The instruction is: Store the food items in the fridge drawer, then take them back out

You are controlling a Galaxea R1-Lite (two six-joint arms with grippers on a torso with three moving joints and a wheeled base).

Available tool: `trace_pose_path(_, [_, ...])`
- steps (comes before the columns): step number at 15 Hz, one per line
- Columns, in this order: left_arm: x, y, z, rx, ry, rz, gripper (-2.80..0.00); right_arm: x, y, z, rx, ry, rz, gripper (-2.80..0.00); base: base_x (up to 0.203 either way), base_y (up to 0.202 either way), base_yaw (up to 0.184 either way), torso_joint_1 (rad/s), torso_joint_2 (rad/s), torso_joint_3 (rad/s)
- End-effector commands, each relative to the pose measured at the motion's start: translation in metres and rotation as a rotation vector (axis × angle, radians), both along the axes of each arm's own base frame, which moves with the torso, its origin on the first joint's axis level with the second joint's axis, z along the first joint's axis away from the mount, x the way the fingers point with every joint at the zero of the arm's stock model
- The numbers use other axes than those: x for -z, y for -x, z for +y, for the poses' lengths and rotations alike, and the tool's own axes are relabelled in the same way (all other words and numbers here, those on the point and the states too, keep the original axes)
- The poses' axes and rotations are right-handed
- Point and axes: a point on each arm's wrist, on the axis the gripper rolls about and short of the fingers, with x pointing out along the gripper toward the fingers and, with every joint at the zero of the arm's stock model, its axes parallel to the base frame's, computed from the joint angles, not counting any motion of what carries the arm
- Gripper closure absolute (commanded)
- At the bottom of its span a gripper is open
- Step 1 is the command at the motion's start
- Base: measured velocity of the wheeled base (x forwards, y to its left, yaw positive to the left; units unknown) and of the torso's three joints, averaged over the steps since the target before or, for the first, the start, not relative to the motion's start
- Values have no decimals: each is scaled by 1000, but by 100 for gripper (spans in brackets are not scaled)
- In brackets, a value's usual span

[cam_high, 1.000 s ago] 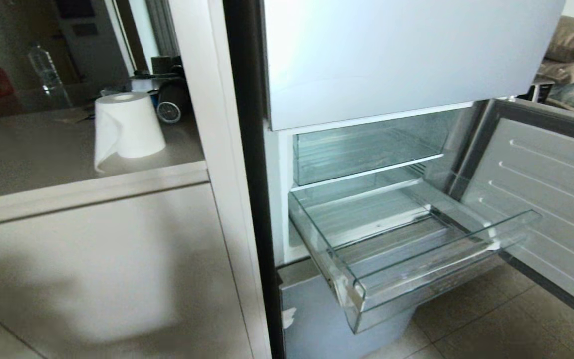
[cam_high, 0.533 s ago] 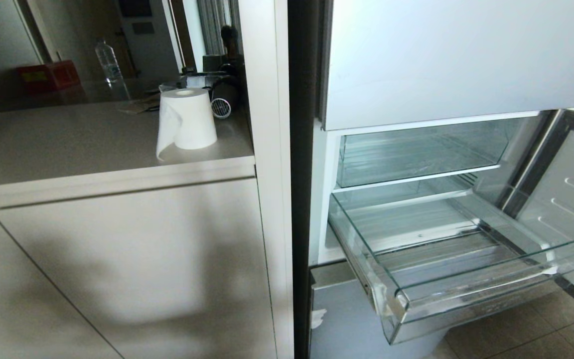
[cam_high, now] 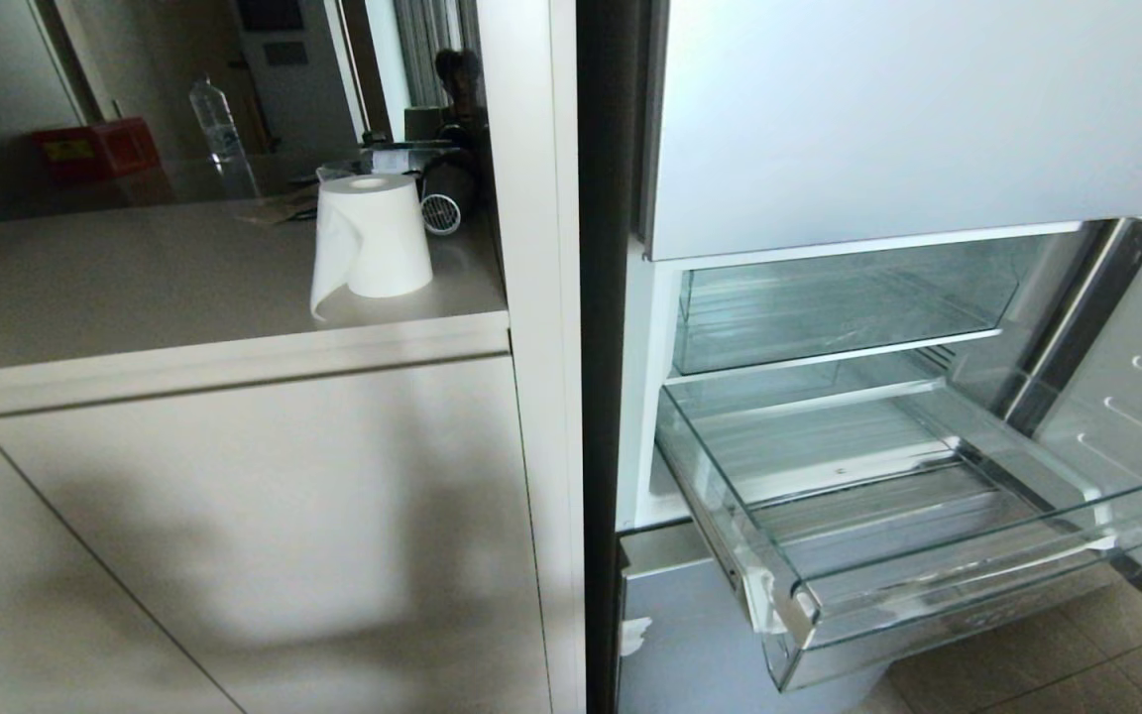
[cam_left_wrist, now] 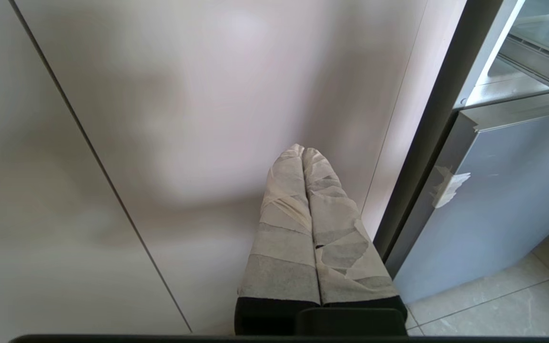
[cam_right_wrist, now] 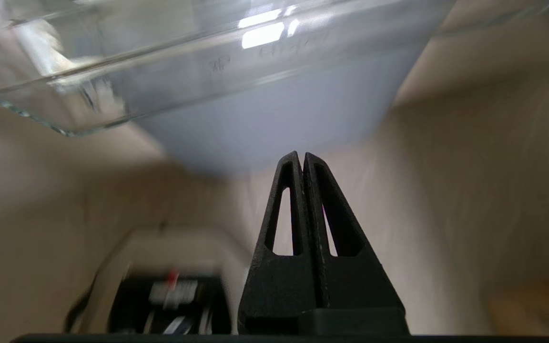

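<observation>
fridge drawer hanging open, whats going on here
Nothing is being handled yet. The drawer is pulled out of the fridge and holds nothing; no fruit shows in any view. The right tool is shut and empty, below the drawer's clear front. The left tool is shut too, pointing at the cabinet beside the fridge. A paper roll stands on the counter.

The fridge drawer [cam_high: 928, 555] runs past the head view's right edge, its right corner cut off. Above the right tool [cam_right_wrist: 302, 157] the drawer's front lip [cam_right_wrist: 198, 71] is smeared, its faint moulded marks unreadable. A dark object [cam_right_wrist: 169, 300] below that tool on the floor is too blurred to identify.
</observation>
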Motion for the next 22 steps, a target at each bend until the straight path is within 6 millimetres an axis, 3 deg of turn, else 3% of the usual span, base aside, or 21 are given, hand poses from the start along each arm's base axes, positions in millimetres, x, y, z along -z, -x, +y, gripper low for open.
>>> trace_pose_path(1, [0,0,0,0,0,-1,0,7,-47,2,-12,-6,230,0,0,0,0,0,0,0])
trace_pose_path(5, [0,0,0,-1,0,-1,0,9,-98,6,-56,-48,355,0,0,0,0,0,0,0])
trace_pose_path(9, [0,0,0,-2,0,0,0,8,-146,8,-66,-68,361,0,0,0,0,0,0,0])
trace_pose_path(12, [0,0,0,-1,0,-2,0,8,-183,12,-97,-92,227,0,0,0,0,0,0,0])
trace_pose_path(16, [0,0,0,-2,0,-1,0,6,-230,38,-125,-220,-18,0,0,0,0,0,0,0])
trace_pose_path(19, [0,0,0,0,0,-1,0,-8,-236,49,-105,-394,-185,0,0,0,0,0,0,0])
trace_pose_path(22, [0,0,0,-1,0,0,0,-15,-208,47,-105,-438,-230,0,0,0,0,0,0,0])
